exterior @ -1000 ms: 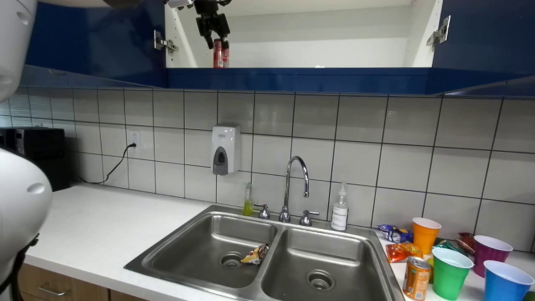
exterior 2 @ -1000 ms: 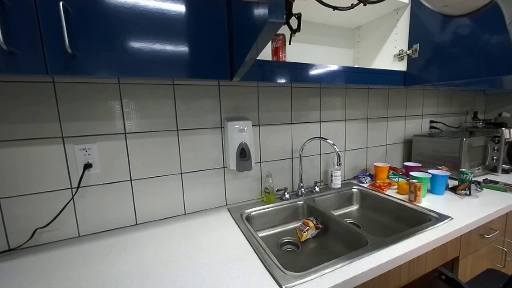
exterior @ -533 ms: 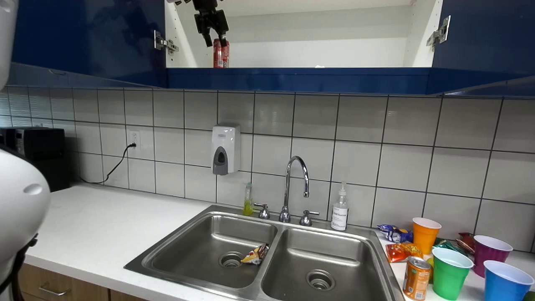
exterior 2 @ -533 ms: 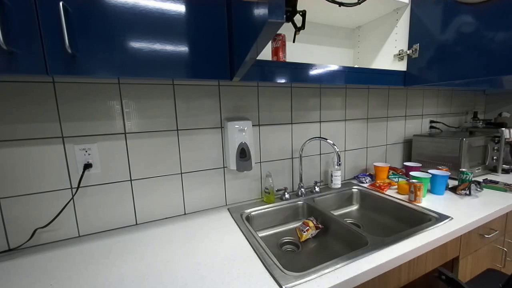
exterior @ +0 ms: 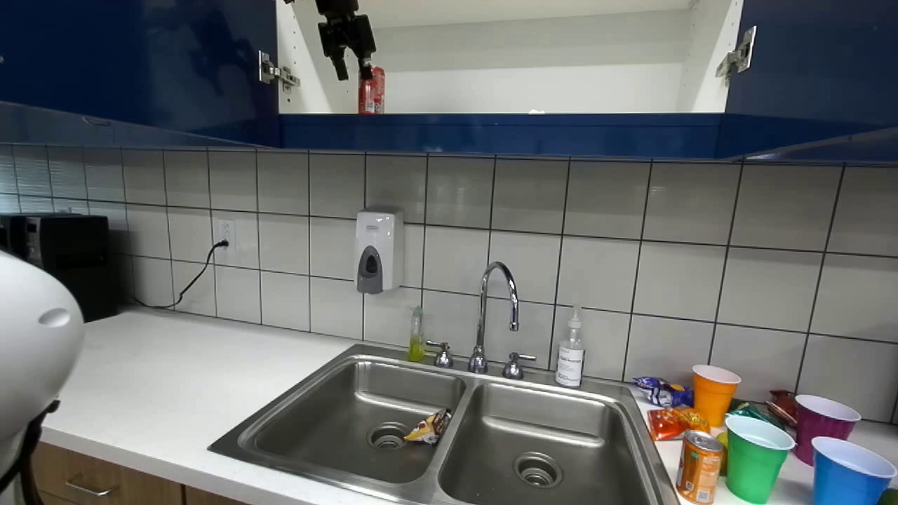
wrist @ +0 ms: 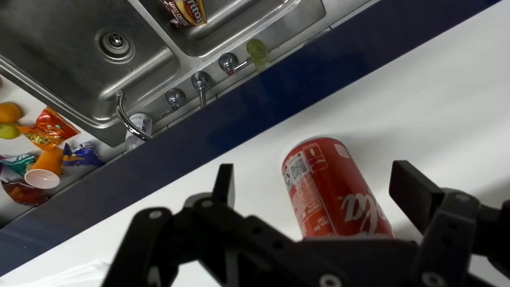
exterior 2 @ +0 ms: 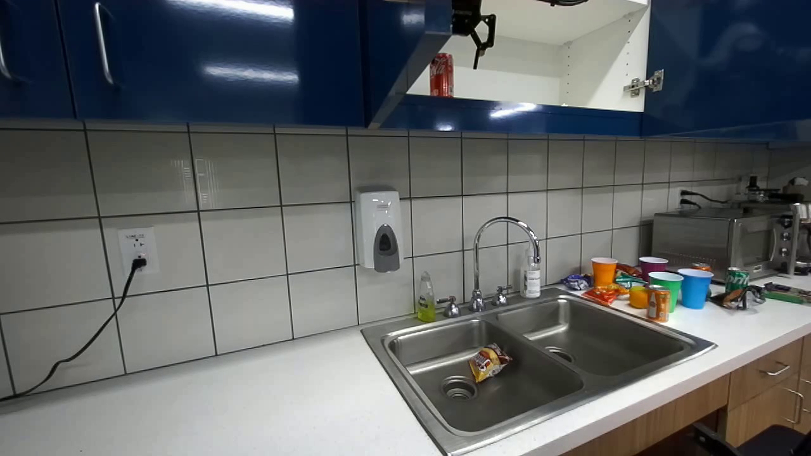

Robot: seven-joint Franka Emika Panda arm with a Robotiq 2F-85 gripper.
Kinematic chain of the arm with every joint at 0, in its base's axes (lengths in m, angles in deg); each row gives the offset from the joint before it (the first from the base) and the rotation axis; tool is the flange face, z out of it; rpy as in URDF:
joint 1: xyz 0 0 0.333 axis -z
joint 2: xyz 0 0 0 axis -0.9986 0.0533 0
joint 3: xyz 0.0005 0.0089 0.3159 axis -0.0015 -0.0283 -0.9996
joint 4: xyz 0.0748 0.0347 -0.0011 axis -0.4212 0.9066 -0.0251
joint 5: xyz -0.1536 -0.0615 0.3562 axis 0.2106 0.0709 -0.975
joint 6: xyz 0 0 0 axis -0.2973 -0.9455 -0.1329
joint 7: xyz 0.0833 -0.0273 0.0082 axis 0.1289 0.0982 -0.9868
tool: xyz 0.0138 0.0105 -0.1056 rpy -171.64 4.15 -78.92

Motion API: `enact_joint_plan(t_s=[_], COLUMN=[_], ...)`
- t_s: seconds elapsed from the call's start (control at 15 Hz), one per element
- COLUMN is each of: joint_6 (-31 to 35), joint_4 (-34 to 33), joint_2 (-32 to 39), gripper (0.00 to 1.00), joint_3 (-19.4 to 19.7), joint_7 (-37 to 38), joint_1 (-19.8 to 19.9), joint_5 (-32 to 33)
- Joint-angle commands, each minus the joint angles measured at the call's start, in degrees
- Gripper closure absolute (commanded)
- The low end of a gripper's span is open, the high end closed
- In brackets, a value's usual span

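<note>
your gripper (exterior: 354, 74) has its fingers (wrist: 414, 191) spread wide apart with nothing clamped, and the red can (wrist: 338, 187) stands upright on the cabinet shelf (wrist: 430, 103), near its blue front edge (wrist: 247, 111). in the wrist view the can shows between the fingers, neither visibly touching it, yet in an exterior view the fingertips (exterior 2: 478, 58) stand off to one side of it, so the depth of the gap is hard to tell. if you push in off-centre, one finger could strike the can's flank and tip it; with that edge so near, it might roll over and fall toward the sink (exterior 2: 407, 380), where a snack bag (exterior 2: 489, 362) lies. how full the can is can't be told, so neither can its balance. bringing the fingers together too soon would likely pinch air or slip off the smooth, round metal. dipping too low could scrape the shelf, and drifting sideways could bump the swung-out door (exterior 2: 393, 57), which seems to hang close by.
</note>
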Motion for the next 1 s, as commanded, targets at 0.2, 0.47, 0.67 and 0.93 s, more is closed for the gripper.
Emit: enact_joint_plan(t_s=[0.2, 0.47, 0.67, 0.93], joint_6=[2.19, 3.29, 3.81, 4.61], joint_4=[13.24, 19.66, 24.34, 30.24], joint_2=[-9.68, -14.40, -17.78, -21.89], gripper=[0.00, 0.00, 0.00, 0.00], joint_3=[1.60, 2.45, 2.97, 2.83], joint_7=[-2.03, -3.11, -4.26, -6.51], joint_1=[0.53, 0.23, 0.01, 0.63], joint_5=[-2.96, -3.90, -4.58, -5.91])
